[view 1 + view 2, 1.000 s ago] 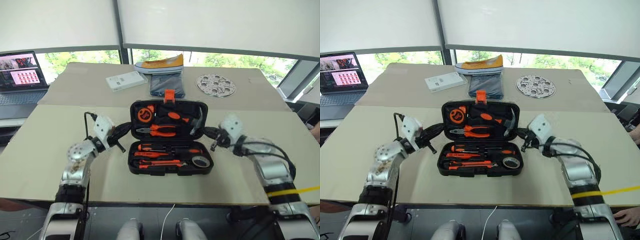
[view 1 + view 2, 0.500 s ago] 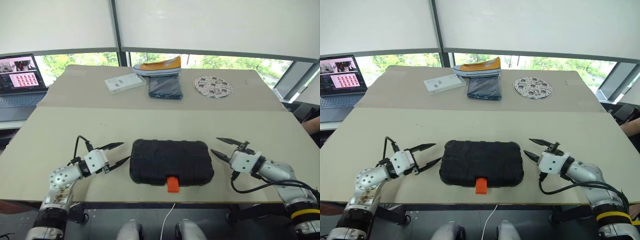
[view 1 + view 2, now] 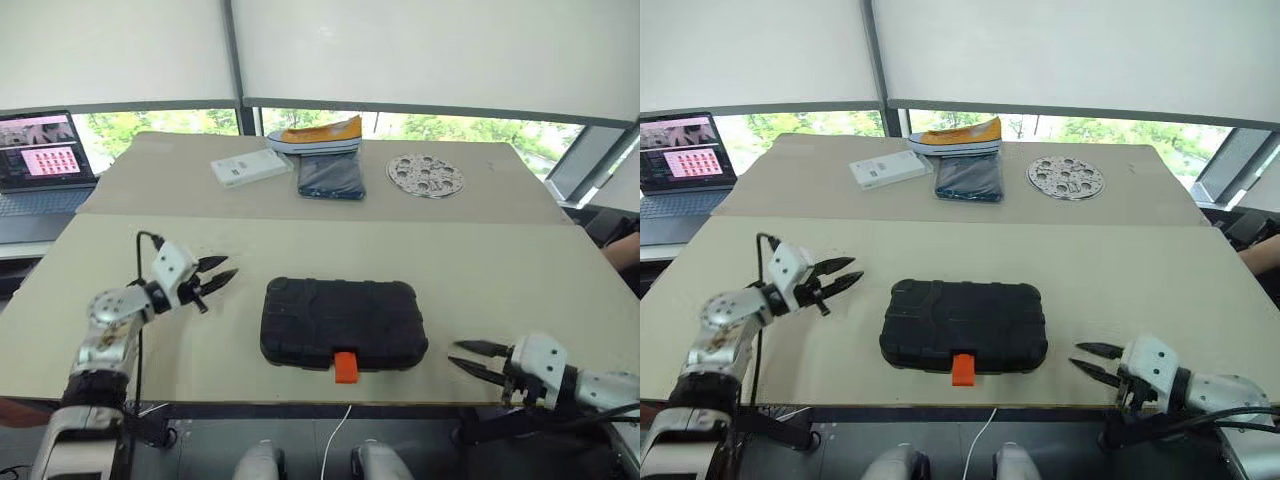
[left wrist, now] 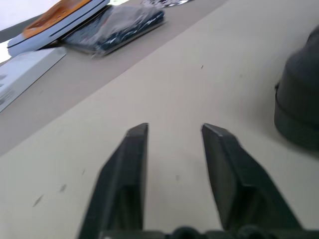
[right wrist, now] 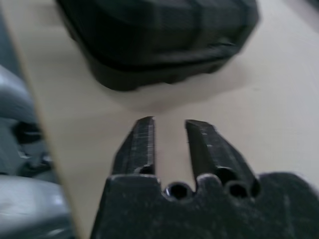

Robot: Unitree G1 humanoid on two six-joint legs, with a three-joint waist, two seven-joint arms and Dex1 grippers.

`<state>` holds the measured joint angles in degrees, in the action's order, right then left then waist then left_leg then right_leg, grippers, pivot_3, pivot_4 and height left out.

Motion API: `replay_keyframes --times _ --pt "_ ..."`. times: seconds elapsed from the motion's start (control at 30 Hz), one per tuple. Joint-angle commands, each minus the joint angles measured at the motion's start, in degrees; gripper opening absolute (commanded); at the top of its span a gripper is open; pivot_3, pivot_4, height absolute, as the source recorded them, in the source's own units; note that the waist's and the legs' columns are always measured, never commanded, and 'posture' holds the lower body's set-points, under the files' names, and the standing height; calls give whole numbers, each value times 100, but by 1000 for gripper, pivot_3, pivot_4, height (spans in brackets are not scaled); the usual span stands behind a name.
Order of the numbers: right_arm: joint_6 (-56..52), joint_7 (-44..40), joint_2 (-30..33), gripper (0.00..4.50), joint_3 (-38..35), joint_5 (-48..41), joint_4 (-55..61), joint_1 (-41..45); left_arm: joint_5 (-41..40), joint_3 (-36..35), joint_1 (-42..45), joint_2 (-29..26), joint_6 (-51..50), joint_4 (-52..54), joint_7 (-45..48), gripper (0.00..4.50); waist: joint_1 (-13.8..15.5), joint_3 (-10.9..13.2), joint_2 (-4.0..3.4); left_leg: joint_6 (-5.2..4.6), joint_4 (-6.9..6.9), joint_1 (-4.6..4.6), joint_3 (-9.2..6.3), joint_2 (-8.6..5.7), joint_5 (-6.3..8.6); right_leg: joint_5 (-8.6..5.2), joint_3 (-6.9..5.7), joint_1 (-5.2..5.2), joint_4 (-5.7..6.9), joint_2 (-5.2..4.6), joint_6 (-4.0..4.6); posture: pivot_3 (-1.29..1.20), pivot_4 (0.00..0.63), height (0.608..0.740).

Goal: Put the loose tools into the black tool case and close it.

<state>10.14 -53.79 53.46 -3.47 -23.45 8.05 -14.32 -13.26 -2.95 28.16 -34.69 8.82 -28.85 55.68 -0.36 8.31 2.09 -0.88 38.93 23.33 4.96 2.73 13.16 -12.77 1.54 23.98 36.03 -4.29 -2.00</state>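
Right end effector [image 5: 169,130] narrowly parted and empty over beige table [image 5: 259,99], closed black tool case [image 5: 159,40] ahead

No lettering can be made out anywhere here. The laptop [image 3: 45,150] screen shows small pinkish tiles, but any words on them are too tiny to read. The flat white box [image 3: 251,165] carries faint grey marks that stay illegible. The black tool case [image 3: 342,320] lid shows moulded ribs and no readable brand, and its orange latch [image 3: 345,367] is plain.
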Motion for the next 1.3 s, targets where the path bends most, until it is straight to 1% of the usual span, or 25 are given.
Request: replay_keyframes --times 0.03,0.13,0.23,0.33,0.43,0.6,0.73,0.83,0.93,1.03,1.13,1.23,1.3 --pt "-527 -73 -184 0 374 134 389 144 249 336 586 153 -64 -559 319 50 -7 0 3 0 0 0 2 0 0 0 0 0 1 2 0 0 150 740" --pt "-972 6 -425 0 705 320 556 467 546 590 1066 275 -18 -1183 442 50 -23 1 4 1 -1 11 8 1 -1 -2 2 17 4 11 4 0 150 740" --pt "-1216 80 -631 0 890 487 635 748 702 712 1304 367 11 -1622 536 50 -34 1 5 1 0 16 7 1 -1 2 4 20 3 16 11 0 150 740" --pt "-1350 337 -979 0 892 607 552 1131 548 705 1282 504 -77 -1597 871 50 -48 3 8 1 -3 19 5 3 0 6 11 21 2 24 22 0 150 740" --pt "-1349 492 -1213 0 825 840 352 1427 511 682 1140 514 -182 -1413 1058 50 -51 5 11 2 0 31 4 6 -1 13 14 33 6 29 33 0 150 740" --pt "-1096 695 -1484 0 842 1322 -446 2113 323 542 464 350 -713 -584 1157 50 -58 5 10 2 0 27 7 7 -1 14 21 31 5 31 34 0 150 740" --pt "-1016 844 -1705 0 772 1436 -901 2535 29 229 -166 267 -1218 366 856 50 -43 5 10 2 0 27 6 8 -1 14 22 31 6 29 34 0 150 740" --pt "-885 765 -1742 0 743 1446 -1081 2623 -132 -114 -543 172 -1537 909 499 50 -39 6 10 2 -1 28 5 8 -1 14 22 32 8 28 34 0 150 740" --pt "-819 630 -1706 0 591 1240 -1145 2584 -237 -387 -822 -61 -1615 1145 407 50 -38 6 10 2 -1 26 5 9 -1 14 21 31 8 28 34 0 150 740" --pt "-700 497 -1621 0 285 1001 -1066 2414 -585 -560 -830 -205 -1858 1554 562 50 -14 7 9 2 -2 25 4 9 -1 15 20 31 8 27 35 0 150 740" --pt "-662 399 -1604 0 -44 746 -946 2250 -905 -527 -662 -240 -2162 2036 749 50 42 7 9 2 -1 25 6 8 -1 15 17 25 5 15 32 0 150 740" --pt "-562 189 -1531 0 -331 502 -685 1966 -1259 -189 -297 19 -2510 2746 876 50 88 7 10 2 0 27 8 -2 -1 16 16 24 3 9 27 0 150 740" --pt "-754 180 -1502 0 -436 350 -470 1849 -1254 102 -104 191 -2580 3000 916 50 109 7 10 2 0 29 7 -7 -1 15 16 22 3 9 25 0 150 740"
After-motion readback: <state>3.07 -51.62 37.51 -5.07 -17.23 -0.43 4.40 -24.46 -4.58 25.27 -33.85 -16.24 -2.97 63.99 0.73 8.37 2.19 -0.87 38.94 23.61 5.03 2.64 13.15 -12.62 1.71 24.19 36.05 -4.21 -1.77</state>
